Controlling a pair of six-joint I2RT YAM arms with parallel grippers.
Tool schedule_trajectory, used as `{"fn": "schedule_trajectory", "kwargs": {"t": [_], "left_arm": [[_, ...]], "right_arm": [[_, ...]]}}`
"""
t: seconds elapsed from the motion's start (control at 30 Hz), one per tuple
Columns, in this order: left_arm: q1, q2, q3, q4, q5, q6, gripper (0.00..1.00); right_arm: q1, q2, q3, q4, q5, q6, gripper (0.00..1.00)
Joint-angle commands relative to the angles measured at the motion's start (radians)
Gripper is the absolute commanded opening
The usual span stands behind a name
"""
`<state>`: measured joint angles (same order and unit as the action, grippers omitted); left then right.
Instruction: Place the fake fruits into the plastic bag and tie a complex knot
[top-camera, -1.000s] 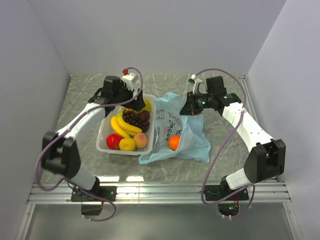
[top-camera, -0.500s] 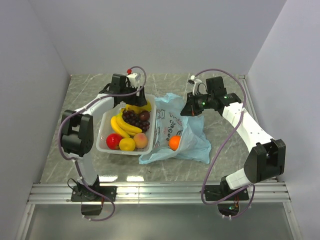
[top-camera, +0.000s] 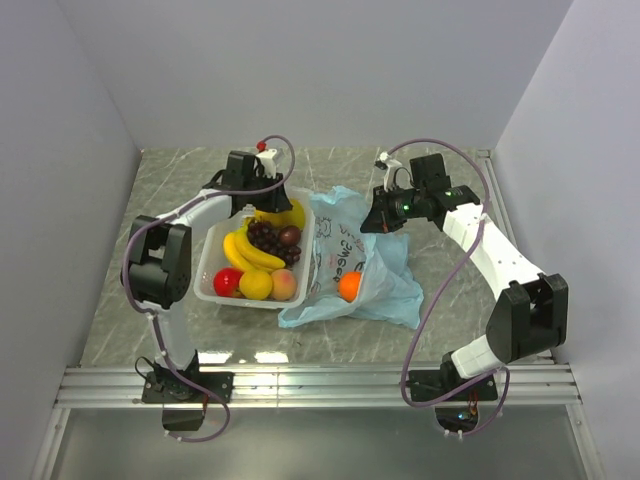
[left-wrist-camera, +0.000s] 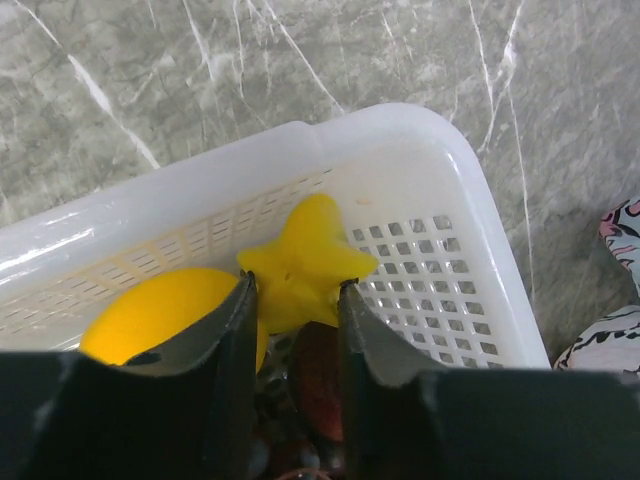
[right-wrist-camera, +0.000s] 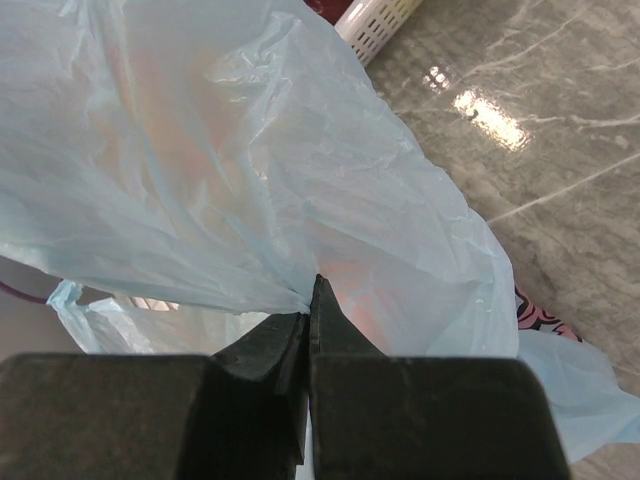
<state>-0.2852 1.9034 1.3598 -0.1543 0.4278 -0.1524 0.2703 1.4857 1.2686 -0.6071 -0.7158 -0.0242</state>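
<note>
The white latticed basket (top-camera: 205, 282) holds fake fruits: bananas (top-camera: 250, 252), dark grapes (top-camera: 268, 238), a red apple (top-camera: 227, 282), a lemon (top-camera: 256, 286) and a peach (top-camera: 284, 285). My left gripper (top-camera: 262, 205) reaches into its far end. In the left wrist view, the left gripper (left-wrist-camera: 296, 290) is shut on a yellow star-shaped fruit piece (left-wrist-camera: 305, 255), one finger touching each side. The light-blue plastic bag (top-camera: 395, 290) lies right of the basket with an orange (top-camera: 348, 286) in it. My right gripper (top-camera: 385, 225) holds the bag's upper edge (right-wrist-camera: 240, 200) raised, jaws (right-wrist-camera: 310, 300) pinched shut on the film.
A round yellow fruit (left-wrist-camera: 150, 315) and a dark red one (left-wrist-camera: 315, 375) lie just beside and under the left fingers. The basket's far rim (left-wrist-camera: 400, 125) curves close behind them. Grey marble table (top-camera: 450, 330) surrounds both. White walls enclose three sides.
My left arm has folded in and lowered its gripper into the basket's far end. Its jaws went from wide open to closed onto the yellow star-shaped piece. The right arm held still.
</note>
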Motion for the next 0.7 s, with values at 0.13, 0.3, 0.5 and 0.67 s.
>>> {"fn": "schedule_trajectory", "kwargs": {"t": [0.13,0.3,0.5,0.67], "left_arm": [[-0.003,-0.148,0.013,-0.048,0.052,0.001,0.23],[-0.003,-0.363,-0.047,-0.105,0.077,0.022,0.14],[-0.011,-0.566,-0.168,-0.131,0.213,0.001,0.11],[-0.098,-0.633,-0.270,-0.068,0.265,-0.097,0.12]], "right_arm": [[-0.006,-0.019,0.017,-0.017,0.018,-0.034,0.00],[-0.006,-0.019,0.014,-0.025,0.021,-0.039,0.00],[-0.008,-0.010,0.031,-0.023,0.022,-0.033,0.00],[-0.016,0.002,0.049,-0.017,0.019,-0.011,0.00]]}}
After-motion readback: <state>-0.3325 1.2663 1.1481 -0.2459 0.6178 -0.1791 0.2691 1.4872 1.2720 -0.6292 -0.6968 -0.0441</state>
